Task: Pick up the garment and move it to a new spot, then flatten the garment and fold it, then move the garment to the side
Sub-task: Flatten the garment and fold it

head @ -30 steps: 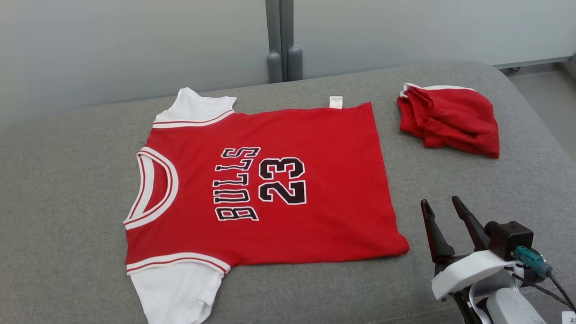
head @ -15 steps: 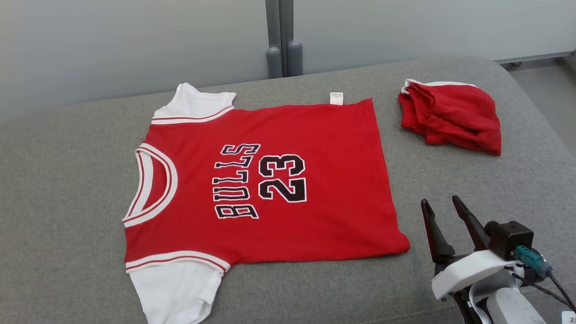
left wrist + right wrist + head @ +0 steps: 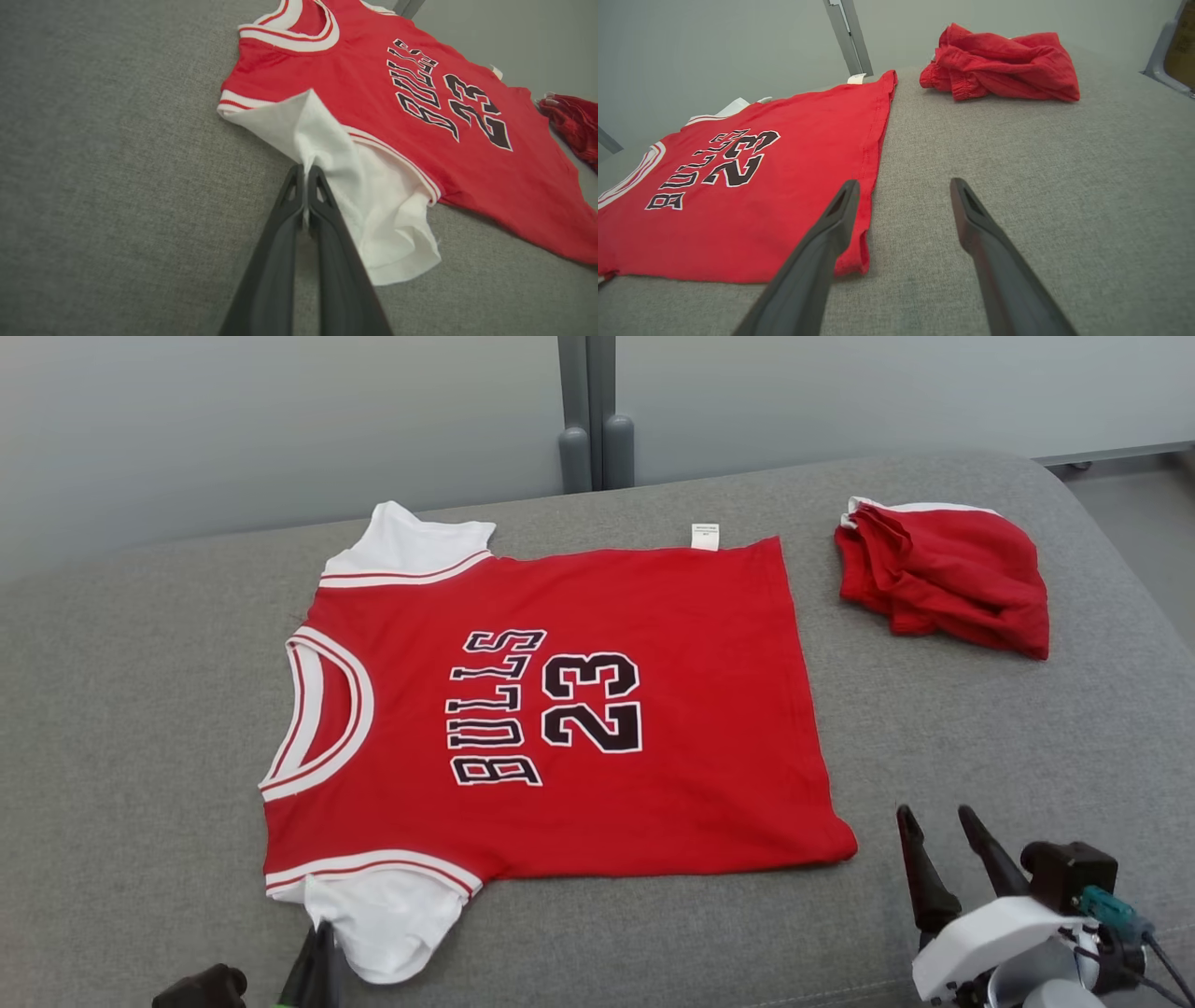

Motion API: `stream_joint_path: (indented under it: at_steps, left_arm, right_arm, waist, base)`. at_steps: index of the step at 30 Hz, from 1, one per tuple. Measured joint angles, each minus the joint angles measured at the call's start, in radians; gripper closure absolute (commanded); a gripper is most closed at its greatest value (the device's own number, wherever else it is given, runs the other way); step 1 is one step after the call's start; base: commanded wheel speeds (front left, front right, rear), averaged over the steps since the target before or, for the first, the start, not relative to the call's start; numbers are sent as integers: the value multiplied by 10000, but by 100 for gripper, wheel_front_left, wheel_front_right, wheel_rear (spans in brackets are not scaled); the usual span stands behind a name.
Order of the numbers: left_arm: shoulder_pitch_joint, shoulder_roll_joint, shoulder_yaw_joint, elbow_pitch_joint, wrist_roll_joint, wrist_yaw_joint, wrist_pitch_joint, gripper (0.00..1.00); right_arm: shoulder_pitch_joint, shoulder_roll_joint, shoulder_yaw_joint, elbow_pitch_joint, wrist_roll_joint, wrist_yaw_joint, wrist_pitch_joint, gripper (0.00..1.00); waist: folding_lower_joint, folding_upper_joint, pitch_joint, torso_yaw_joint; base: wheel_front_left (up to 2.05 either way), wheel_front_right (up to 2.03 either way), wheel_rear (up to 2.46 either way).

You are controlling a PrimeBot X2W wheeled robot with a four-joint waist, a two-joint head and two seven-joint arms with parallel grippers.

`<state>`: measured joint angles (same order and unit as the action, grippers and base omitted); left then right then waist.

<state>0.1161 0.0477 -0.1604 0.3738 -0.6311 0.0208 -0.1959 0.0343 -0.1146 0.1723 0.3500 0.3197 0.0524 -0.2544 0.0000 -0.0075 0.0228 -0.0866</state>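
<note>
One jersey [image 3: 560, 709]; one crumpled red garment [image 3: 948, 581].

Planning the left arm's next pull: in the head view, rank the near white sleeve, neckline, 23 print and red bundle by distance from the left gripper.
1. Lower left: near white sleeve, pinched in the shut left gripper.
2. Left edge of the jersey: neckline.
3. Chest centre: 23 print.
4. Far upper right: red bundle.

Red jersey [image 3: 709, 644]: white sleeves [image 3: 387, 919], red-white striped trim [image 3: 373, 861], black lettering [image 3: 546, 705] edged white. Plain red bundle [image 3: 948, 579] right of jersey; grey cushion [image 3: 980, 737] beneath.
</note>
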Motion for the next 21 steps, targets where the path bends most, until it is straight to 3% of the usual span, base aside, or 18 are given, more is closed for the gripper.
stream_joint_path:
  at_steps: [10,21]
  left_arm:
    - [-138,2,510,-1035,4,-31,-355,100]
    - [-137,2,318,-1375,132,-31,-357,100]
  right_arm:
    - [336,566,-280,936,1484,313,178,0]
    - [-307,709,-221,1812,2813,546,541,0]
  waist:
    - [0,0,84,408]
    - [0,0,235,796]
  base:
    - [0,0,0]
    - [0,0,0]
